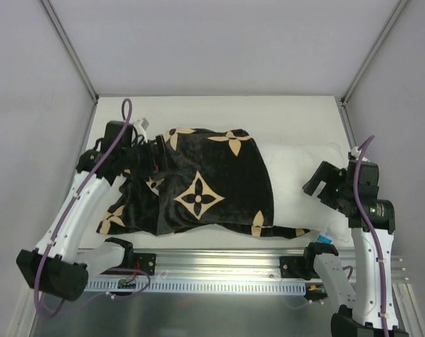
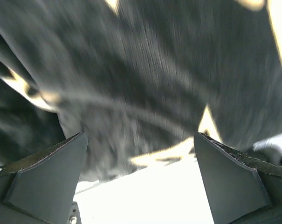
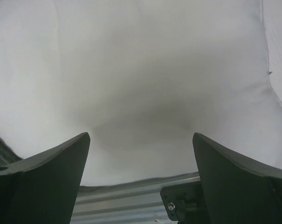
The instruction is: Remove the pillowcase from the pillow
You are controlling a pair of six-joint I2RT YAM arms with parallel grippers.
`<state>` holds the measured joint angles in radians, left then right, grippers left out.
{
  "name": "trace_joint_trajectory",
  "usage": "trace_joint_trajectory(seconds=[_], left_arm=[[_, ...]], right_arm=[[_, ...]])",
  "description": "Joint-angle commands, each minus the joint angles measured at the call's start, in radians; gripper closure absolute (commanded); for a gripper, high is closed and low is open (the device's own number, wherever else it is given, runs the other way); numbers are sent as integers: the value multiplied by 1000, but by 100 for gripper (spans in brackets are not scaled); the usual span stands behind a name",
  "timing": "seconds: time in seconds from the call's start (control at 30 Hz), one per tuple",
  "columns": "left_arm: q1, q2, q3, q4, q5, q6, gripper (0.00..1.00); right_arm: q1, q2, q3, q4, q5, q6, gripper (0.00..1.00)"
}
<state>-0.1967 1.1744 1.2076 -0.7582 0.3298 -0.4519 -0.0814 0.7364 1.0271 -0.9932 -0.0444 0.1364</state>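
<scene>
The black pillowcase (image 1: 198, 182) with tan flower and star motifs covers the left and middle of the pillow. The white pillow (image 1: 300, 168) sticks out bare at the right end, with a small blue tag (image 1: 325, 239) near the front. My left gripper (image 1: 150, 153) is at the pillowcase's left end; in the left wrist view (image 2: 141, 154) it is open, with blurred black fabric (image 2: 145, 70) just beyond the fingers. My right gripper (image 1: 316, 184) is at the pillow's right end; in the right wrist view (image 3: 141, 154) it is open with the white pillow (image 3: 141, 70) just beyond it.
A slotted aluminium rail (image 1: 219, 270) runs along the table's front edge, with both arm bases on it. White walls and metal posts enclose the table (image 1: 219, 112) at left, right and back.
</scene>
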Motion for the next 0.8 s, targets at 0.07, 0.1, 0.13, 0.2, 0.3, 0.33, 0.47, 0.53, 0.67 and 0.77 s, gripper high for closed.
trace_joint_trajectory(seconds=[0.07, 0.1, 0.13, 0.2, 0.3, 0.33, 0.47, 0.53, 0.67, 0.77], left_arm=[[-170, -131, -236, -39, -89, -76, 1], [-238, -137, -282, -39, -101, -112, 1], [-265, -139, -302, -36, -112, -131, 1], [-311, -124, -355, -15, -152, -168, 1], [-323, -85, -422, 46, -153, -185, 6], [-322, -72, -439, 71, -149, -188, 8], [-323, -29, -464, 129, -153, -200, 62], [-322, -15, -450, 134, -146, -202, 88], [-323, -36, -421, 134, -124, -194, 100], [-320, -64, -399, 129, -130, -191, 100]], right_arm=[[34, -5, -139, -50, -61, -24, 4], [38, 12, -148, -23, -77, -18, 4], [40, 46, -162, 5, -103, -11, 4], [55, 84, -171, 80, -117, 18, 1], [75, 147, -174, 180, -158, 60, 12], [89, 159, -171, 200, -166, 87, 13], [170, 230, -139, 274, -158, 130, 4], [192, 248, -128, 281, -150, 143, 0], [215, 264, -122, 315, -149, 158, 4], [232, 265, -113, 292, -123, 140, 4]])
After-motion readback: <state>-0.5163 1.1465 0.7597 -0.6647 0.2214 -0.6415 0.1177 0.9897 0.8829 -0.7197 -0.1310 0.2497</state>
